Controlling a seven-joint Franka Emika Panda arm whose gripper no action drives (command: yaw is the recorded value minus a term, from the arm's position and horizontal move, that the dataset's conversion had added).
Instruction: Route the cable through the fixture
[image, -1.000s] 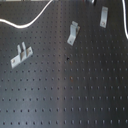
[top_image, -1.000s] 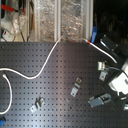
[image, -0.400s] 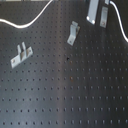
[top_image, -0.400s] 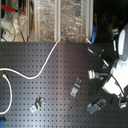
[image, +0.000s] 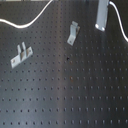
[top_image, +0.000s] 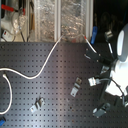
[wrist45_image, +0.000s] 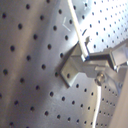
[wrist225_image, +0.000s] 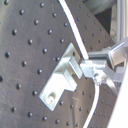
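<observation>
While I am hanging over the perforated black worktop (image: 75, 100), my claw (wrist225_image: 95, 67) is clamped on the cable (wrist225_image: 75, 32), pinching the white cord between two grey fingers (wrist225_image: 117, 52) in both wrist views. In the second wrist view the cord is running in from above, passing just beside an angled metal clip (wrist225_image: 60, 80) bolted to the worktop, and going down past my fingertips; whether it is touching the clip I cannot tell. In the first exterior view the cable (image: 30, 22) is curving loosely along the far edge of the board, and another length is dropping beside a grey bar of my claw (image: 102, 15) near the first exterior view's top right. Two clips are standing apart from it there: one (image: 73, 33) near the middle, another (image: 20, 55) toward the first exterior view's left. In the second exterior view the cable (top_image: 47, 60) is sweeping from the second exterior view's left edge up toward my white arm (top_image: 120, 55).
</observation>
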